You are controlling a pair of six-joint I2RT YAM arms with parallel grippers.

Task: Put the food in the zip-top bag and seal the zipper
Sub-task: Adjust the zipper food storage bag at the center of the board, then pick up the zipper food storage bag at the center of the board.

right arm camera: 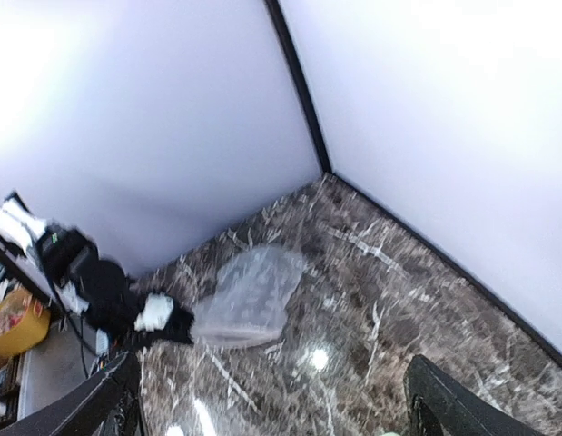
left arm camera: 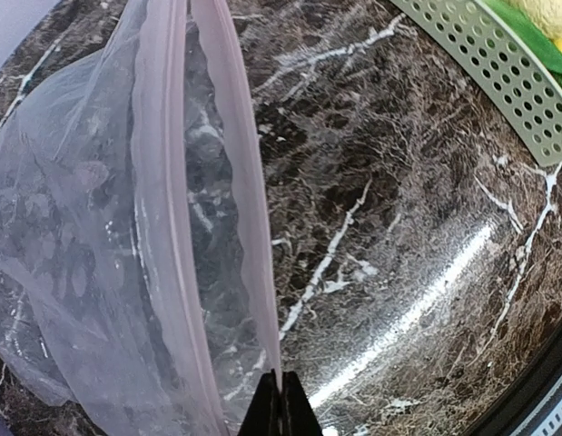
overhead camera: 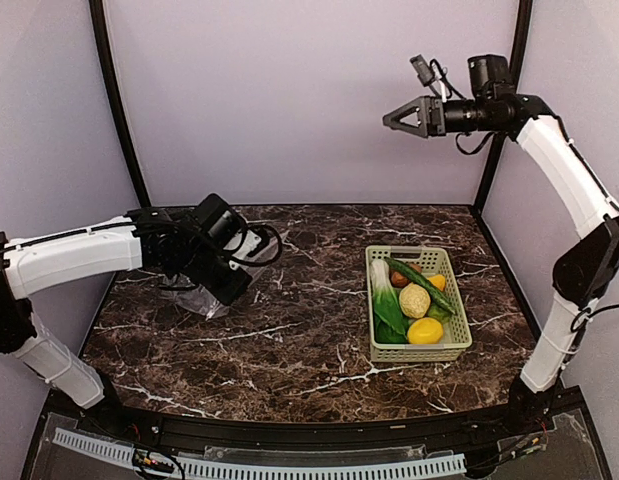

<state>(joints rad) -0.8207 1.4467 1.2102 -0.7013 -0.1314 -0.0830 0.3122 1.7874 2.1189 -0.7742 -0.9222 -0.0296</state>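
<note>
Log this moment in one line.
left end effector shut on bag | right end effector open, raised | food in basket

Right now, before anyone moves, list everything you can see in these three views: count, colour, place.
zip-top bag: one, clear, left part of the table
basket: one, light green, right part of the table
bok choy: one, green and white, basket's left side
tan bumpy lump: one, tan, basket's middle
lemon: one, yellow, basket's near end
long green vegetable: one, green, diagonal across the far end
orange fruit: one, orange, far right corner
table: one, dark marble
left gripper: one, black, shut on the bag's edge
right gripper: one, black, open, raised high
</note>
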